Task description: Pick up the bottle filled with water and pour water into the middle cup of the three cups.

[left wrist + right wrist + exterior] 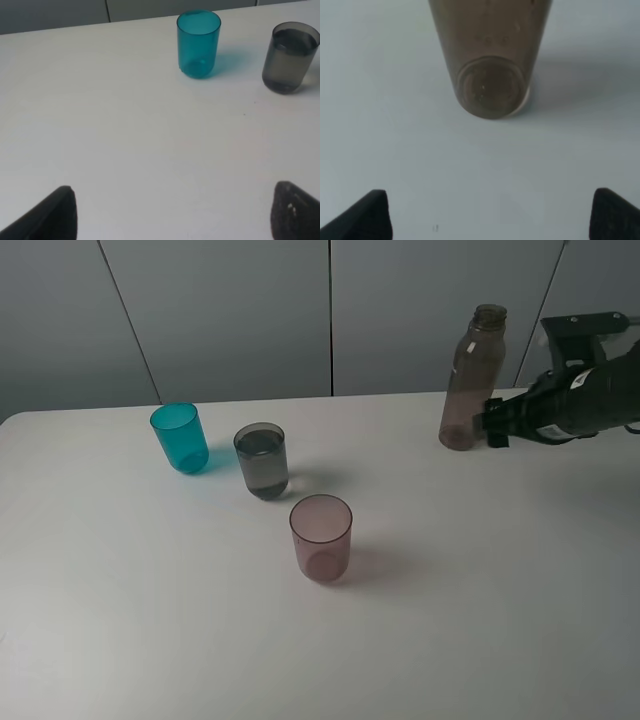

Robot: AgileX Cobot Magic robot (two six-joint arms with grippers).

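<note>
The smoky brown bottle point(470, 380) stands upright and uncapped at the back right of the white table point(480, 590). My right gripper point(493, 425) sits low just to its right, open. In the right wrist view the bottle's base point(490, 90) lies ahead of the gripper point(490, 215), with nothing between its fingers. The three cups run diagonally: teal point(180, 438), the grey middle cup point(262, 461) holding water, and pink point(321, 538). My left gripper point(172, 215) is open over bare table, short of the teal cup point(198, 44) and the grey middle cup point(290, 57).
A grey panelled wall point(330, 310) rises behind the table's back edge. The right arm point(590, 390) reaches in from the right edge of the exterior view. Bare tabletop lies between the bottle and the cups.
</note>
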